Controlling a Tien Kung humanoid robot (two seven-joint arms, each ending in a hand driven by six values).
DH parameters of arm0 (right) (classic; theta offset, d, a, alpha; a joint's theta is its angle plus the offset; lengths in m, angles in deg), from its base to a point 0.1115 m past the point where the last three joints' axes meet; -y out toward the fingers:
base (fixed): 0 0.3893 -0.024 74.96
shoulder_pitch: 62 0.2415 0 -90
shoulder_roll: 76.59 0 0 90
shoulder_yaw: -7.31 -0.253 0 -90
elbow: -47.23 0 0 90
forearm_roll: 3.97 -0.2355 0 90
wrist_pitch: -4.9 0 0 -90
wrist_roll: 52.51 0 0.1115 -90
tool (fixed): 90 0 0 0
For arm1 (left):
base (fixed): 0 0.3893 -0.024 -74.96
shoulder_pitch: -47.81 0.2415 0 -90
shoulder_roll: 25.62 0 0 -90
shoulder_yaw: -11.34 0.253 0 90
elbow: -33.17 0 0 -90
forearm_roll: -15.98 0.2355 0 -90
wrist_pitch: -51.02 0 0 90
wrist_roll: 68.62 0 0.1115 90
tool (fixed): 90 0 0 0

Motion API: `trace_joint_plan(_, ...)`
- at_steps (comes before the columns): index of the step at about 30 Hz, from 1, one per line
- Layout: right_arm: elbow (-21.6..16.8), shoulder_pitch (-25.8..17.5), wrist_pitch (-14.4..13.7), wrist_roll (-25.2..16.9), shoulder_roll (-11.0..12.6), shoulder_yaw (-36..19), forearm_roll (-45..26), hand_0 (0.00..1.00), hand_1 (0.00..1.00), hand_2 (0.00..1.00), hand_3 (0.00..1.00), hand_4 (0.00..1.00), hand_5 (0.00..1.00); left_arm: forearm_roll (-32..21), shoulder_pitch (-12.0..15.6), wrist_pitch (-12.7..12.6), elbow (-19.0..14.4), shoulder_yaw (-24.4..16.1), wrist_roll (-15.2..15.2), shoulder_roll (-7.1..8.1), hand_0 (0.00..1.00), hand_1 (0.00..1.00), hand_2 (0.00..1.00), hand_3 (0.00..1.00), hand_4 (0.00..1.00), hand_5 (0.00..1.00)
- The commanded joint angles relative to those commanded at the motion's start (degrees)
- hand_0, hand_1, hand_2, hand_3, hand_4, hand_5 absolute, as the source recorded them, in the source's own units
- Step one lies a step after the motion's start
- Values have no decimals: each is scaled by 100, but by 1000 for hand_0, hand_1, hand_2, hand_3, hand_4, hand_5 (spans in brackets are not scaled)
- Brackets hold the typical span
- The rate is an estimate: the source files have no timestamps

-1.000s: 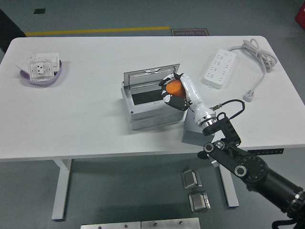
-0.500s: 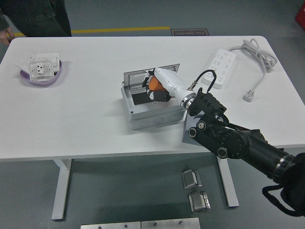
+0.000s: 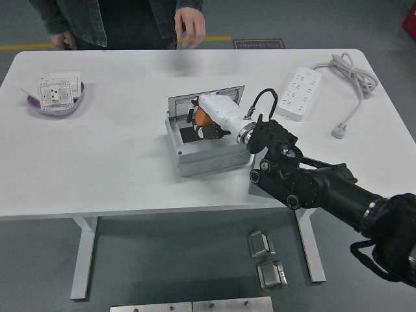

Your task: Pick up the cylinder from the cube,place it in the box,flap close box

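My right hand (image 3: 198,122) reaches from the lower right over the open grey metal box (image 3: 195,159). Its fingers are curled around the orange cylinder (image 3: 203,117), held low inside the box opening. The box lid (image 3: 184,101) stands open at the back. The grey cube (image 3: 259,184) sits just right of the box, mostly hidden behind my forearm. My left arm is out of view.
A purple bowl (image 3: 39,107) with white socket plates sits at the far left. A white power strip (image 3: 298,91) with its cable lies at the right. A person stands at the far edge, one hand (image 3: 190,26) hanging over the table top.
My right hand has carried the orange cylinder leftward and down into the box. A person has stepped up to the far side of the table.
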Motion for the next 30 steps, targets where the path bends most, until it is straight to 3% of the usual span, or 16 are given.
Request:
trace_joint_plan(2, 21, 24, 33, 13, -19, 36, 83, 404, 322, 390, 409, 2, 2, -24, -8, 1, 0, 29, 1, 3, 625, 555, 544, 595, 515, 45)
trace_joint_plan(3, 34, 35, 48, 20, -27, 51, 118, 511, 536, 605, 685, 337, 133, -28, -11, 3, 0, 36, 2, 4, 625, 555, 544, 594, 514, 47)
trace_joint_plan(8, 114, 59, 93, 36, -47, 108, 233, 511, 536, 605, 685, 337, 133, -43, -33, 12, 0, 70, 7, 7, 625, 555, 544, 594, 514, 47)
trace_joint_plan(9, 130, 57, 93, 32, -47, 111, 247, 630, 621, 668, 828, 804, 317, -42, -36, 16, 0, 72, 9, 7, 625, 555, 543, 595, 513, 49)
trace_joint_plan(14, 175, 43, 72, 10, -33, 110, 276, 630, 621, 668, 828, 804, 317, 11, -36, 32, 0, 35, 16, 11, 625, 555, 543, 595, 513, 49)
trace_joint_plan(15, 174, 40, 67, 7, -29, 108, 274, 660, 625, 659, 850, 868, 345, 20, -34, 34, 0, 26, 17, 12, 625, 553, 541, 593, 507, 48)
trace_joint_plan(24, -13, -5, -8, -3, 47, 65, 265, 668, 617, 643, 849, 894, 377, 4, -37, 44, 0, 40, 14, 6, 625, 552, 540, 592, 500, 48)
trace_joint_plan(30, -722, -127, -24, 145, 517, 128, -364, 670, 607, 641, 844, 894, 385, 39, 6, 41, 0, -50, 18, -34, 625, 551, 539, 592, 495, 49)
